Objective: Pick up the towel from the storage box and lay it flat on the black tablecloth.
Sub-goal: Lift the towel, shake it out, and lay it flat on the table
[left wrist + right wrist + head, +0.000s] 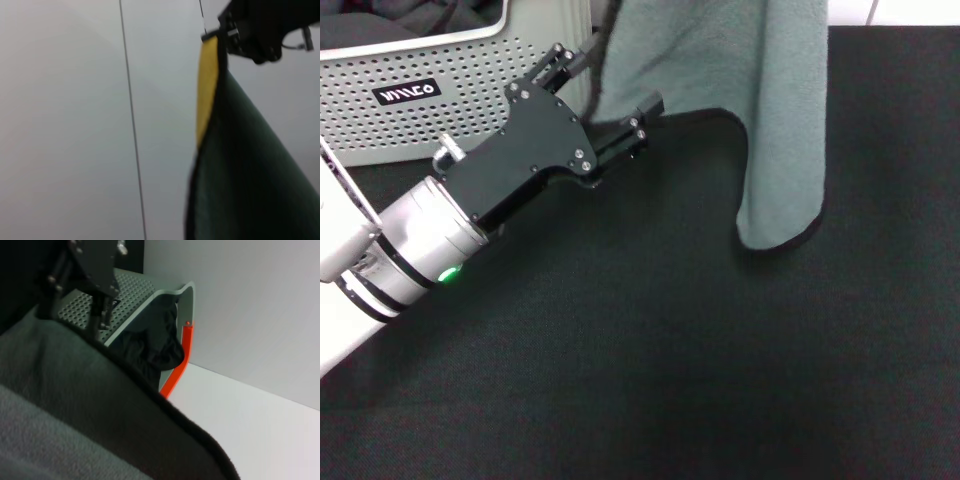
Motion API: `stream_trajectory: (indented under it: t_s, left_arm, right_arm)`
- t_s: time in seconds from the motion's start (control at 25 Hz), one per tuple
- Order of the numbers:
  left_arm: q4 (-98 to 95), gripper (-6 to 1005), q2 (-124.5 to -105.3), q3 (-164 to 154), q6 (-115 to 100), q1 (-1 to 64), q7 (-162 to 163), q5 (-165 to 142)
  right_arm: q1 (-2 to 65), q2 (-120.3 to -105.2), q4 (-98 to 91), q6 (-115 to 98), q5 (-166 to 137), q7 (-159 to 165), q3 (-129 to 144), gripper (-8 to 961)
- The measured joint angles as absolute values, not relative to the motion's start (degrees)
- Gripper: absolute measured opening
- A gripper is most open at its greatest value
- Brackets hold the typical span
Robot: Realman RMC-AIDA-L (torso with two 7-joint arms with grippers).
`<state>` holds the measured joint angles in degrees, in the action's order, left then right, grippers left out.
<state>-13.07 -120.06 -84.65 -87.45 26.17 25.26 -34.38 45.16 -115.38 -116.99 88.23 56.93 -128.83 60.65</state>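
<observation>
The towel [760,110] hangs, top cut off; right gripper fingers (partly hidden) pinch its edge.

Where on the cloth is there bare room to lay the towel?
Bare tablecloth spans the whole near half, below the left tool and the hanging towel. It is crowded at the far left, by the box.

A fleecy grey-green towel [760,110] with a black stitched trim and a bright yellow reverse. A matt, slightly fuzzy black tablecloth [720,380]. A pale grey plastic storage box [450,90] with perforated walls. The left gripper [610,100] is matt black, with a smooth brushed-metal wrist.
</observation>
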Motion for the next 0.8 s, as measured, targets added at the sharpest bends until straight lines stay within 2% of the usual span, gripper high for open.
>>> stream_trajectory:
  t_s: [0.8]
  left_arm:
    - [-13.00, 672, -120.05, -85.09, -83.00, 26.74, 25.93, -35.72]
  right_arm:
    - [46.12, -115.54, -116.98, 87.20, 59.24, -130.04, 60.22, 6]
